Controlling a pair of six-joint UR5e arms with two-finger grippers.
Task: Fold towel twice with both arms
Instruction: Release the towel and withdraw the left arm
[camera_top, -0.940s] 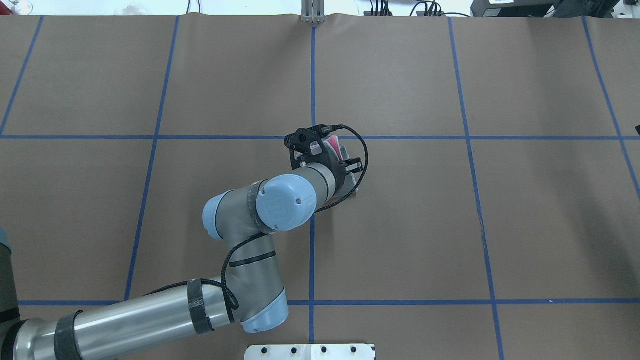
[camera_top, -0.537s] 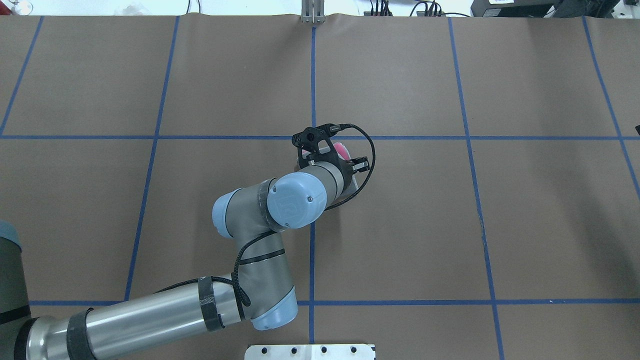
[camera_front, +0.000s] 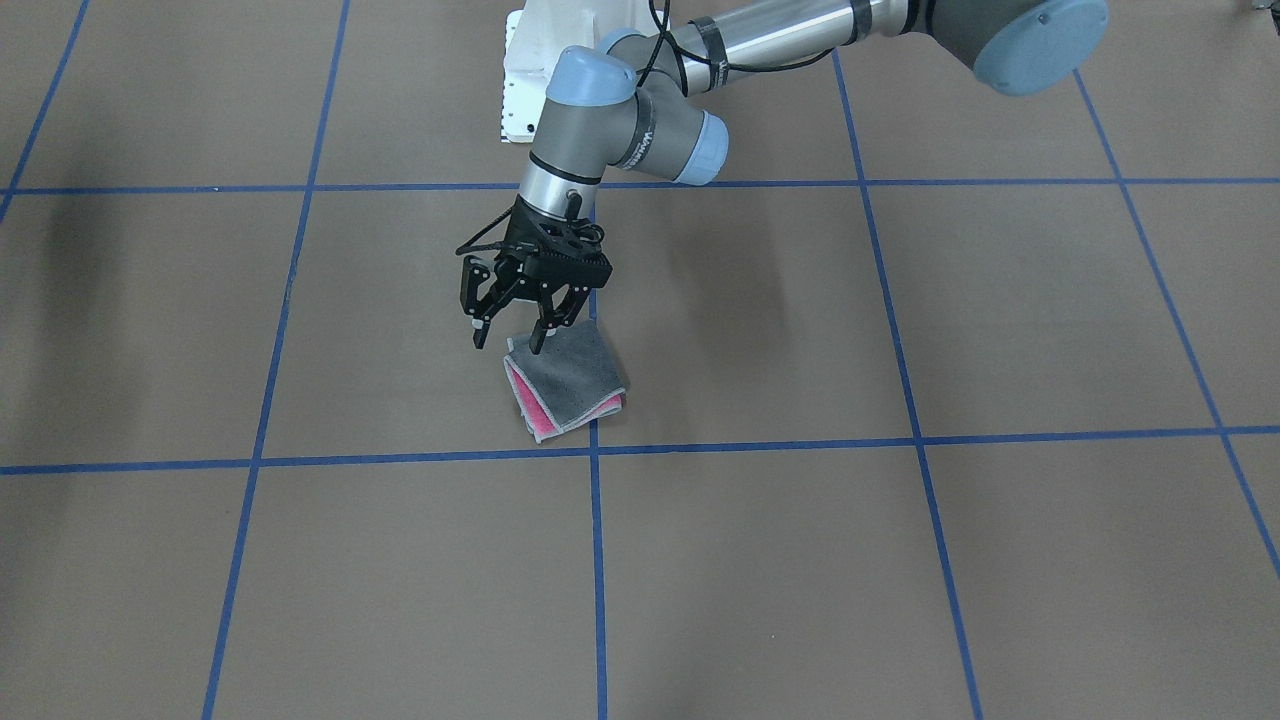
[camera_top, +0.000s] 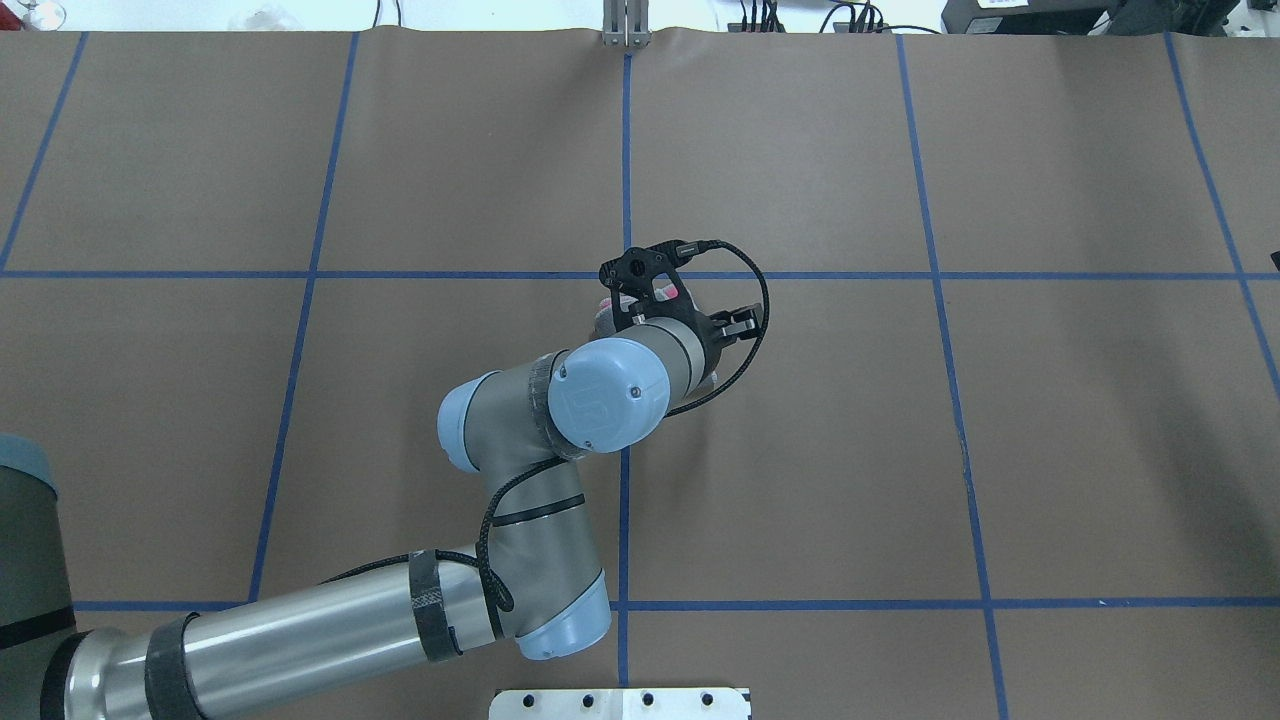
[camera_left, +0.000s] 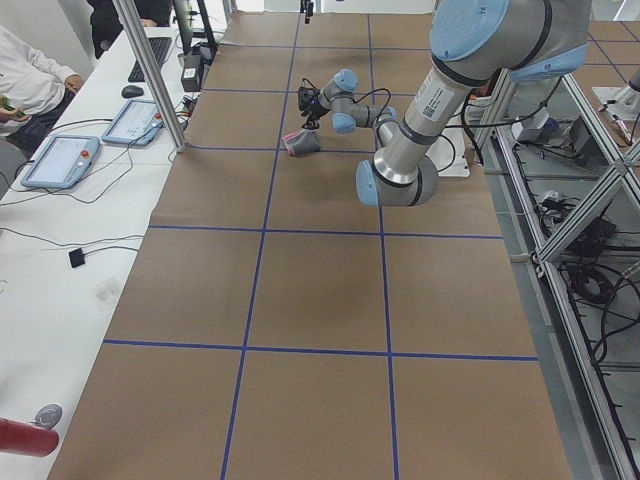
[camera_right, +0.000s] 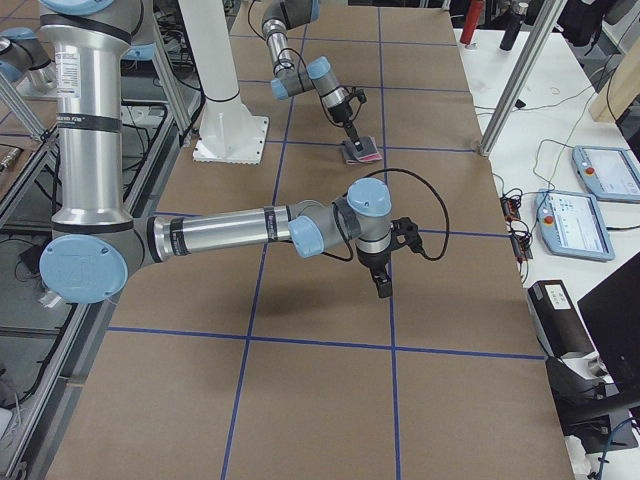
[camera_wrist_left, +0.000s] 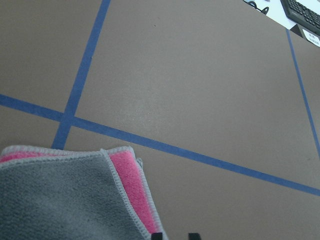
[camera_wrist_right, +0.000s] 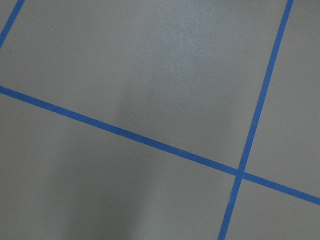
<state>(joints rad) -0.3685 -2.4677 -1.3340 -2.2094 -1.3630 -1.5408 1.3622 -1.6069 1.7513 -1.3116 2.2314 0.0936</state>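
Looking across at the robot, brown paper (camera_front: 900, 560) gridded with blue tape (camera_front: 598, 600) carries the folded towel (camera_front: 565, 385), grey face up, pink at its edges; the left gripper (camera_front: 508, 342) hangs spread wide and empty over its corner. Overhead, the left arm (camera_top: 600, 395) hides most of the cloth. Both end cameras show the right gripper (camera_right: 383, 285), well apart; its opening cannot be told. Tablets (camera_left: 60, 160) lie alongside.

Hardly anything can be read. The light-blue joint cap (camera_top: 607, 393) on the left arm (camera_top: 300, 630) bears an embossed square emblem (camera_top: 590, 405) toward its 8 o'clock edge, its letters unclear. White lettering (camera_front: 646, 142) runs along the grey wrist housing (camera_front: 625, 125), too small to make out.
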